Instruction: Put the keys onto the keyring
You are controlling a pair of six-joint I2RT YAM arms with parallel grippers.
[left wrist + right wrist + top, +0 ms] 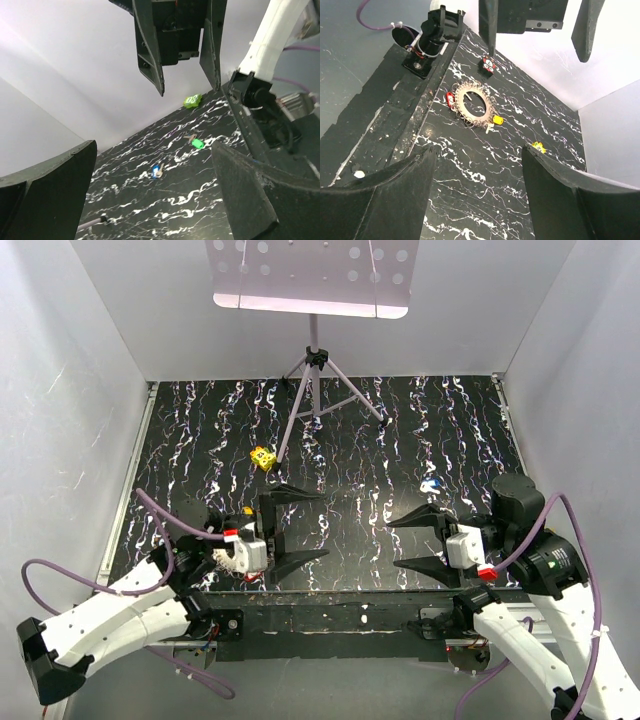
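Note:
The keyring (pixel 474 105), a pale ring fringed with grey metal loops, lies near the table's front edge in the right wrist view. A red-headed key (pixel 450 98) and an orange-yellow-headed key (pixel 497 120) lie against its rim. In the top view my left arm hides it. A blue-headed key (pixel 430 483) (pixel 157 170) and a green-headed key (pixel 196 143) lie loose on the black marbled table by my right arm. My left gripper (pixel 300 528) (pixel 155 200) is open and empty. My right gripper (pixel 405 540) (pixel 480 195) faces it, open and empty.
A yellow dotted cube (pixel 263 457) (pixel 538 146) sits mid-table. A tripod stand (pixel 315 390) stands at the back centre. A green cube (pixel 191 100) lies by the right wall and a small red dotted block (pixel 488 65) toward the left. White walls enclose the table (pixel 350 455).

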